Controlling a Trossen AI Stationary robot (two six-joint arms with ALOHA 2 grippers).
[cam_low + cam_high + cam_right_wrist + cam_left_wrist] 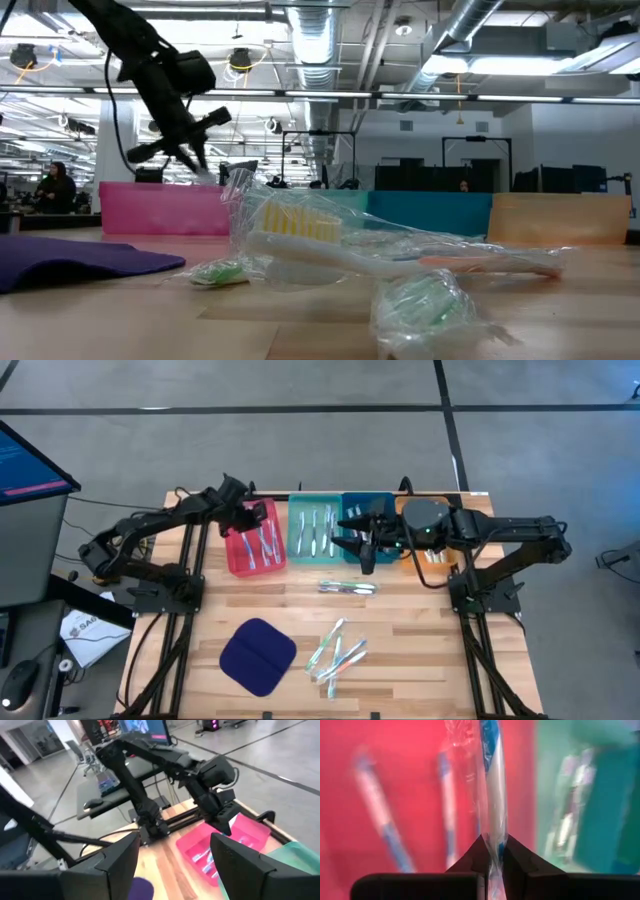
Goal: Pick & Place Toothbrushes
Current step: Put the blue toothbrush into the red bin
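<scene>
Sorting of toothbrushes, partly complete. The left gripper (243,517) hangs over the red tray (236,555), its fingers (470,857) pressed together on a wrapped, blue-accented toothbrush (492,805). The right gripper (366,550) hovers at the near edge of the blue tray (385,500), its fingers (117,857) spread with nothing between them.

Done, judging by how things lie: several brushes rest in the red tray, several more in the teal tray (296,538). The orange tray (478,502) is largely hidden under the right arm, but brushes can be seen in it.

Left to do: a loose cluster of brushes (336,652) lies on the table near its front edge, just beside the dark blue cloth pad (256,656), and two more wrapped brushes lie between that cluster and the trays.

The high view alone gives the full layout and the count remaining. The left wrist view alone confirms the pinch and the wrapper. The low view shows the crinkled wrappers of the waiting brushes (330,250) up close. The right wrist view looks across at the left arm over the red tray (235,842).
</scene>
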